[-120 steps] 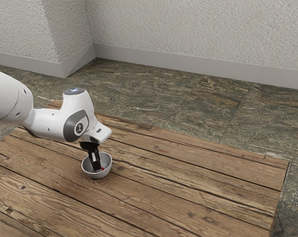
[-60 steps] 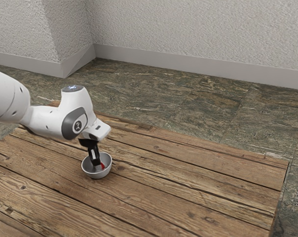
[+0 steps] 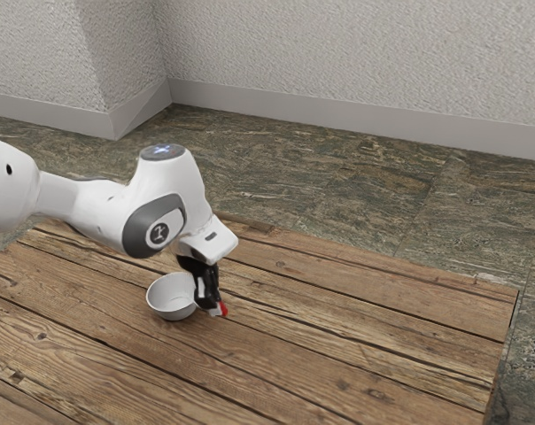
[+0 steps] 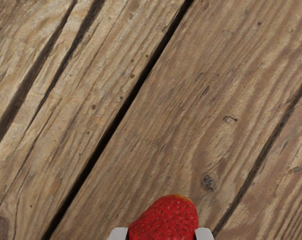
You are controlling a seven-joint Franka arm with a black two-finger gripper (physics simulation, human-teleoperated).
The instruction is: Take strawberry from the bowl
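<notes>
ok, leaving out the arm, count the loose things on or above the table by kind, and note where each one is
Strawberry: 1, gripped in the claw, outside the bowl
Bowl: 1, upright beside the claw
Total: 2

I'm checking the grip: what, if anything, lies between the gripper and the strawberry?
Nothing: the wrist view shows the gripper touching the strawberry from both sides.

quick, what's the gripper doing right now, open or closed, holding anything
Gripper: closed on the strawberry, one fingertip on each side of it, beside the bowl.
</notes>
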